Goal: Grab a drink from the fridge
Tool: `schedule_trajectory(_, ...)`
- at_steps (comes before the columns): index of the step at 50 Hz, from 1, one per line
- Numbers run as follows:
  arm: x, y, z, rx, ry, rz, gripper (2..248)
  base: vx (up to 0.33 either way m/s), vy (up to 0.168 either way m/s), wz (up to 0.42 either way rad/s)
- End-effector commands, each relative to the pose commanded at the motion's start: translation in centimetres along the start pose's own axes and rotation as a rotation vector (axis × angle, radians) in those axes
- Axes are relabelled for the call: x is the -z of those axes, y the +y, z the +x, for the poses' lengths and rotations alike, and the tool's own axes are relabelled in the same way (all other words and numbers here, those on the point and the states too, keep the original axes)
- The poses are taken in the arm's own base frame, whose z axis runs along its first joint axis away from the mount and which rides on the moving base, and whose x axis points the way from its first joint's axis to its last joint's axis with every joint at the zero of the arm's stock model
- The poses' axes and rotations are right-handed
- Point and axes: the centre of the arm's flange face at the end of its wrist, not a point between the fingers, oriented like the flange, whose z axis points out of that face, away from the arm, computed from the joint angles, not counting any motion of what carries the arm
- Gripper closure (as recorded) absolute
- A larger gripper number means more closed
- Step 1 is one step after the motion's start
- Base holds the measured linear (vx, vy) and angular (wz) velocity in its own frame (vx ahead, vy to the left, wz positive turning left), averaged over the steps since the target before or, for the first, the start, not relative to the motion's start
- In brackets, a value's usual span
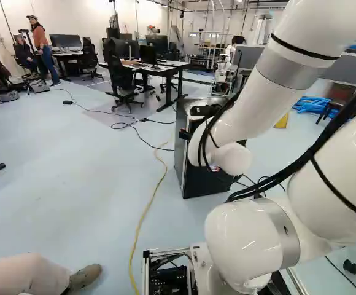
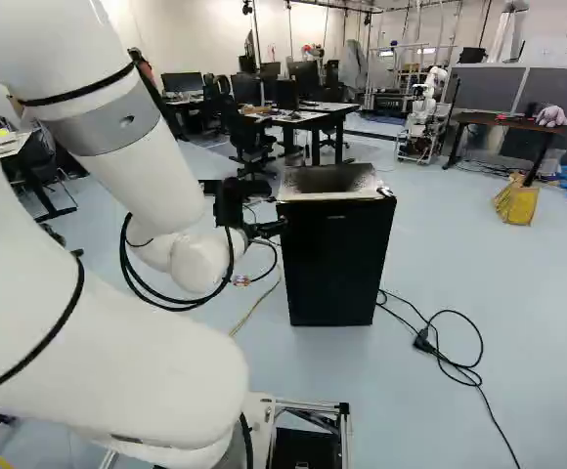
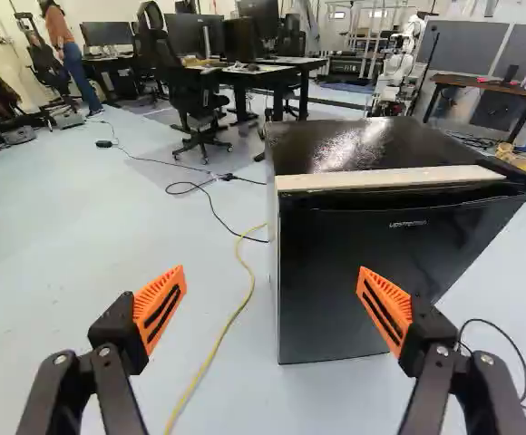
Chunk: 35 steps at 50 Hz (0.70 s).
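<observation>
The arm [image 1: 255, 104] is nearest, and in the left base view its wrist hides part of what lies past it. Next comes the claw [image 3: 270, 272], fingers spread wide with nothing held between their orange pads [image 3: 385, 313]; one finger shows in front of the fridge door [image 3: 372, 272], the other over bare floor. A yellow cable [image 3: 229, 322] runs along the floor past the claw. Just ahead stands the small black fridge [image 2: 332, 259], upright on the floor, its door seemingly closed. The door is stiff and glossy, so pads pressed flat on it would probably slip; the better hold looks to be the dark recess under the pale strip [image 3: 390, 178] along its top front edge. Expect some drag from the seal, then a free swing; a hard tug might shift the whole box. The drink is not in sight and is presumably inside, so its weight, and whether it is can, carton or bottle, cannot be told. The hinge side is unclear too. Beyond the fridge are desks with monitors [image 3: 190, 38] and another white robot [image 2: 423, 112], too small to make out well.
</observation>
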Motion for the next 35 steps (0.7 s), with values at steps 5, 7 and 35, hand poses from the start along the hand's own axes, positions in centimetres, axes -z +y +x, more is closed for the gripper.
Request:
schedule_trajectory(5,-0.2,-0.2,0.1,-0.004,-0.001,0.001,3,0.0,0.0,0.0)
schedule_trajectory(7,-0.3,-0.3,0.2,-0.006,-0.002,0.001,3,0.0,0.0,0.0)
schedule_trajectory(35,-2.1,-2.2,1.1,-0.04,0.006,0.0,3,0.0,0.0,0.0)
